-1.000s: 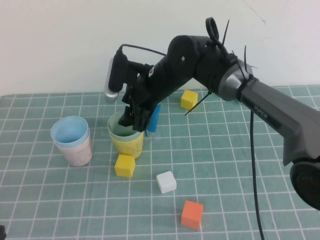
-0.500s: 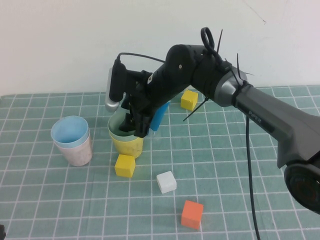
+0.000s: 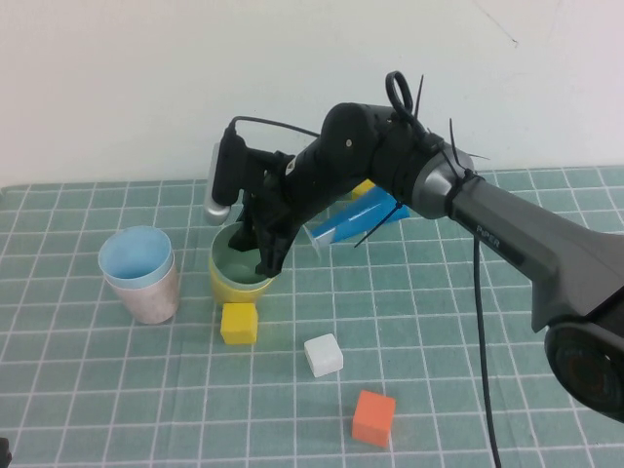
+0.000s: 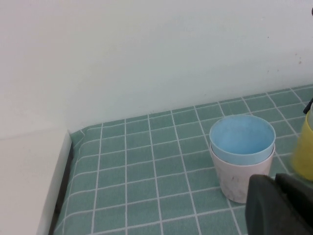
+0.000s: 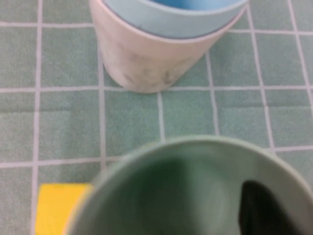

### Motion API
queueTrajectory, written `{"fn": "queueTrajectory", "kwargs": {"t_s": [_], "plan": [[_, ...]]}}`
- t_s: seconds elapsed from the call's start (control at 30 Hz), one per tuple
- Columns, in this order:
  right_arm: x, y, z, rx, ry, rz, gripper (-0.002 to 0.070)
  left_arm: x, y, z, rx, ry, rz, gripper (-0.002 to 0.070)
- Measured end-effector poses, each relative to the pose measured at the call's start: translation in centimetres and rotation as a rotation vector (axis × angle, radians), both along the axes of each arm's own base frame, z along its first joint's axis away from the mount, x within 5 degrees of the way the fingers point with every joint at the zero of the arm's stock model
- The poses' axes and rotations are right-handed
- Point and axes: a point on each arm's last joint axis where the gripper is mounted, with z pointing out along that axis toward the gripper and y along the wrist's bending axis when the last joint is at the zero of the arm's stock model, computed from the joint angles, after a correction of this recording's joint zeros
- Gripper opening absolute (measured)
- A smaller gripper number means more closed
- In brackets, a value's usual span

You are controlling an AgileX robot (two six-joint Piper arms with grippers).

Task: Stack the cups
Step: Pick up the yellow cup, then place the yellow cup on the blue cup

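A light blue cup [image 3: 136, 255] sits nested in a pale pink cup [image 3: 151, 297] at the left of the mat. Beside them to the right, a sage green cup [image 3: 234, 263] sits nested in a yellow cup [image 3: 234, 291]. My right gripper [image 3: 265, 252] is at the green cup's right rim, shut on its wall. One dark finger [image 5: 264, 210] shows inside the green cup [image 5: 181, 196]. The left gripper [image 4: 279, 205] hangs high, shut and empty, away from the pink cup [image 4: 239, 181] and blue cup [image 4: 242, 137].
Foam cubes lie around: a yellow cube [image 3: 239, 324] just in front of the yellow cup, a white cube [image 3: 324, 354], an orange cube [image 3: 374, 417], and another yellow cube [image 3: 363, 187] half hidden behind the right arm. A blue flat piece [image 3: 356, 216] lies by the right wrist.
The blue piece has tipped from upright to nearly level. The right gripper has settled at the green cup's rim and closed. The left arm has not moved.
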Motion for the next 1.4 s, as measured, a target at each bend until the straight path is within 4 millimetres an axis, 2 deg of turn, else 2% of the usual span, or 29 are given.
{"fn": "queueTrajectory", "kwargs": {"t_s": [0.03,0.07,0.17,0.27,0.33,0.57,0.7,0.83,1.07,1.27,1.4], "plan": [[0.0,0.0,0.0,0.004,0.001,-0.003,0.0068,0.0,0.0,0.0,0.000,0.000,0.000,-0.0001],[0.0,0.0,0.0,0.005,0.001,-0.006,0.0058,0.0,0.0,0.0,0.000,0.000,0.000,-0.0001],[0.0,0.0,0.2,0.009,-0.001,-0.011,0.0058,0.0,0.0,0.0,0.000,0.000,0.000,-0.0001],[-0.1,-0.1,1.5,0.016,-0.022,-0.010,0.0058,0.0,0.0,0.0,0.000,0.000,0.000,-0.0001],[-0.3,-0.3,3.0,0.025,-0.046,-0.009,0.0058,0.0,0.0,0.0,0.000,-0.002,0.000,-0.0001],[-1.8,-1.1,11.8,0.151,-0.159,-0.007,0.0057,0.0,0.0,0.2,-0.002,-0.019,0.002,-0.0001],[-2.6,-0.4,13.4,0.253,-0.123,0.005,0.0055,-0.3,0.0,0.3,-0.002,-0.033,0.001,-0.0001],[-3.6,1.6,12.8,0.281,-0.126,0.023,0.0055,-0.9,0.0,0.4,-0.007,-0.050,0.000,-0.0001],[-4.8,5.0,9.5,0.258,-0.138,0.056,0.0055,-1.5,0.0,0.5,-0.022,-0.058,0.001,-0.0001],[-3.9,5.1,7.1,0.184,-0.160,0.026,0.0055,-1.5,0.0,0.4,-0.024,-0.051,0.001,-0.0001],[-3.6,5.0,6.8,0.174,-0.171,0.019,0.0053,-1.5,0.0,0.4,-0.024,-0.051,0.001,-0.0001]]}}
